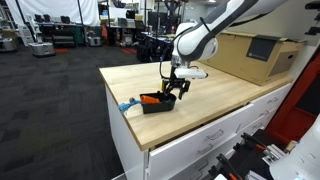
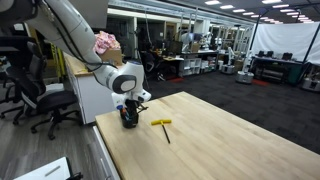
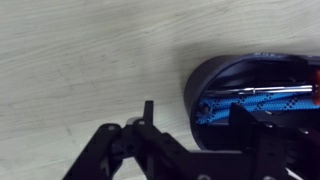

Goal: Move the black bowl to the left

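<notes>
Fingers (image 3: 150, 118) seen closest in wrist view, spread, one prong outside bowl wall; pinch on rim cannot be confirmed. Black bowl (image 3: 250, 100) lies at 3 o'clock from fingers, resting on tabletop (image 1: 215, 95) near its corner, beneath gripper (image 1: 172, 93).

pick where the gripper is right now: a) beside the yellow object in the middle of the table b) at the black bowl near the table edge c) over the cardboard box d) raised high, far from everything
b: in both exterior views the gripper is down at the black bowl near the table edge, away from the cardboard box and the yellow object.
</notes>
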Action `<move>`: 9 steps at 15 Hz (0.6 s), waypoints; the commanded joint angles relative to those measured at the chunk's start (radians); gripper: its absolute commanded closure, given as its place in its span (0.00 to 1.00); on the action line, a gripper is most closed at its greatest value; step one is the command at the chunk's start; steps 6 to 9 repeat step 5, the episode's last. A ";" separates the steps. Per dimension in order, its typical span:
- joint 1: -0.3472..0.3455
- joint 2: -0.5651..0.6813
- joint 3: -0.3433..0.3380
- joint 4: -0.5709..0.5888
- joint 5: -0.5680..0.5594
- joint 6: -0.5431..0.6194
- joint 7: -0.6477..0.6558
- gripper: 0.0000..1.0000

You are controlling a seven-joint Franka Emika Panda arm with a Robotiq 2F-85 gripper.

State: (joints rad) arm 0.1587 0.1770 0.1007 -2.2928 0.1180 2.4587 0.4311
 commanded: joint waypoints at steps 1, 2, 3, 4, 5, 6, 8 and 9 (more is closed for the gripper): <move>-0.013 -0.089 0.001 -0.038 0.017 -0.050 -0.066 0.00; -0.014 -0.115 -0.002 -0.050 0.011 -0.054 -0.065 0.00; -0.015 -0.141 -0.004 -0.061 0.006 -0.061 -0.063 0.00; -0.018 -0.173 -0.007 -0.079 -0.002 -0.055 -0.060 0.00; -0.020 -0.201 -0.009 -0.092 -0.008 -0.054 -0.050 0.00; -0.020 -0.201 -0.009 -0.092 -0.008 -0.054 -0.050 0.00; -0.020 -0.201 -0.009 -0.092 -0.008 -0.054 -0.050 0.00; -0.020 -0.201 -0.009 -0.092 -0.008 -0.054 -0.050 0.00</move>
